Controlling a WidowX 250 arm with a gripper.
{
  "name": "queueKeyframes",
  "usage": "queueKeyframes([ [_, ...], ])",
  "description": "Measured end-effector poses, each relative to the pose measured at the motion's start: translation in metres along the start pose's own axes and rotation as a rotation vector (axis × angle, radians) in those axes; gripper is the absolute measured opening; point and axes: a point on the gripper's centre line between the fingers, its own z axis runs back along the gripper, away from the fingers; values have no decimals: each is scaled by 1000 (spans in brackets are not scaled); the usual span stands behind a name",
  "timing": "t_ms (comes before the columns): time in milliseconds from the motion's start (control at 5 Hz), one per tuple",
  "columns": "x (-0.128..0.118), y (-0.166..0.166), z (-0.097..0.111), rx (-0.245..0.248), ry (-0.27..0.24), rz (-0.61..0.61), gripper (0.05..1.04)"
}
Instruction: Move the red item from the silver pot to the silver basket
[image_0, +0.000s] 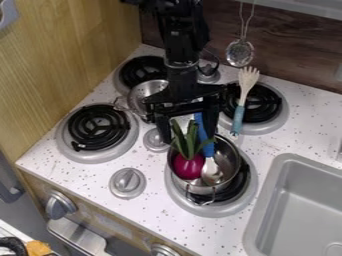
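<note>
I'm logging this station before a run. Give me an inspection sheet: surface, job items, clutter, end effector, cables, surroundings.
Surface: white speckled stovetop, four coil burners.
Red vegetable: green leaves up, inside the silver pot.
Silver pot: on the near burner at image right.
Silver basket: at the far-left burner, partly hidden by the arm.
Clutter: blue-handled spoon in the pot; blue-handled fork at the far-right burner.
End effector: open, over the pot, around the leaves.
Cables: thin black cable looping beside the arm.
Surroundings: wood side panel; dark backsplash, metal strainer before it; gray sink at image right.
</note>
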Motion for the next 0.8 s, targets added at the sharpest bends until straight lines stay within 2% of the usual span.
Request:
queueKeyframes([
  [200, 0, -2, -6, -11, 11, -5, 658],
  [400, -1, -2, -8, -4, 25, -5, 319],
  [600, -2, -2, -8, -2, 24, -3, 148],
  [800, -3, -1, -7, 15, 33, 10, 78],
])
